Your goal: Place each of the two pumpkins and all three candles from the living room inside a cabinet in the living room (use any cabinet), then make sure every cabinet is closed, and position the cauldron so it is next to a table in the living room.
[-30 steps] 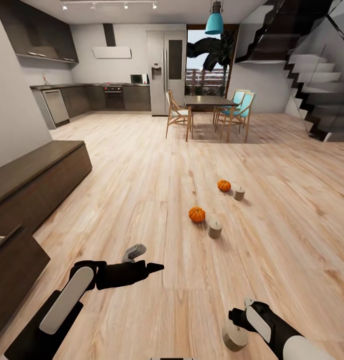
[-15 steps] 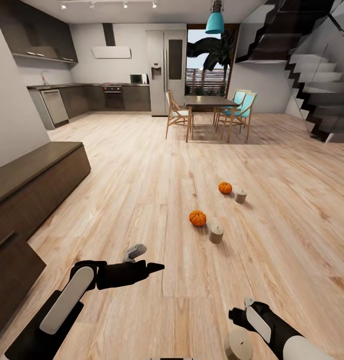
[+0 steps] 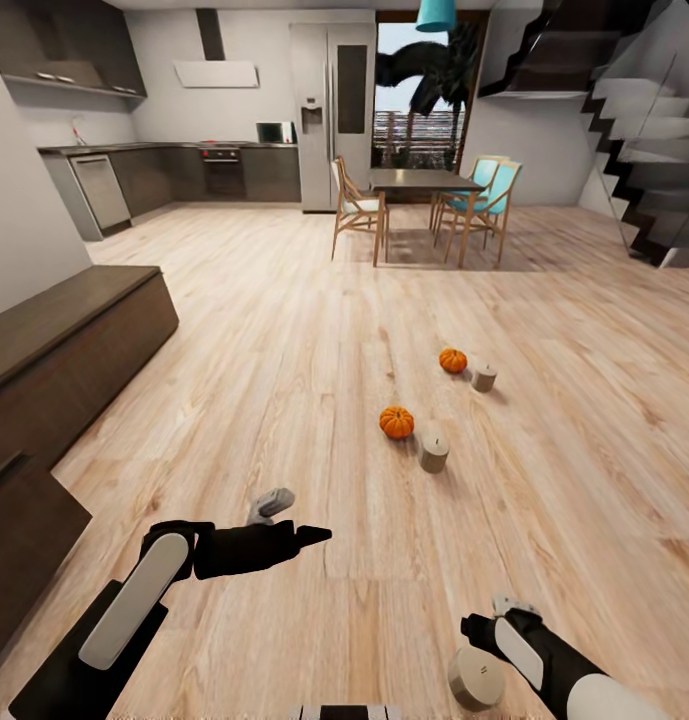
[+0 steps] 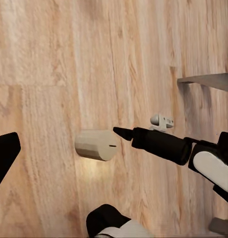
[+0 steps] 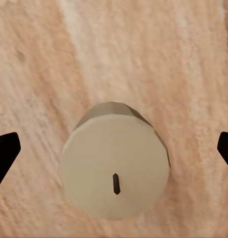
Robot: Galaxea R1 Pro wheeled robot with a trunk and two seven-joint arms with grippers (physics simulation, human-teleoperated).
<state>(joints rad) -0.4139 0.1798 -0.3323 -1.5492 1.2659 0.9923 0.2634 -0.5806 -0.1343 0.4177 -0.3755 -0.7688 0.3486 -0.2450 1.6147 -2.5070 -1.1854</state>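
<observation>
Clearly the step in hand is the first collecting of candles, and nothing yet lies inside the cabinet (image 3: 64, 350), the long dark brown unit that serves here as landmark. On the wooden floor (image 3: 284, 330), well away from the cabinet toward the open middle of the room, rest the nearer pumpkin (image 3: 396, 422) with one candle (image 3: 433, 453) just beside it. Farther from the cabinet, on the way to the dining table (image 3: 424, 185), stand the second pumpkin (image 3: 452, 360) and another candle (image 3: 484, 377), also close together. The third candle (image 3: 474, 678) stands upright on the floor below the right tool (image 3: 479, 640). In the right wrist view this candle (image 5: 115, 167) is centred between the two dark fingertips (image 5: 5, 156), which stay far apart and do not touch it, so this tool is wide and holds nothing. The left tool (image 3: 309, 535) hovers over bare floor, nearer to the cabinet; it is wide too. I judge that the next move calls for lowering the right tool straight around the candle, closing gently on its round side, then carrying it toward the cabinet, which must be opened first.
</observation>
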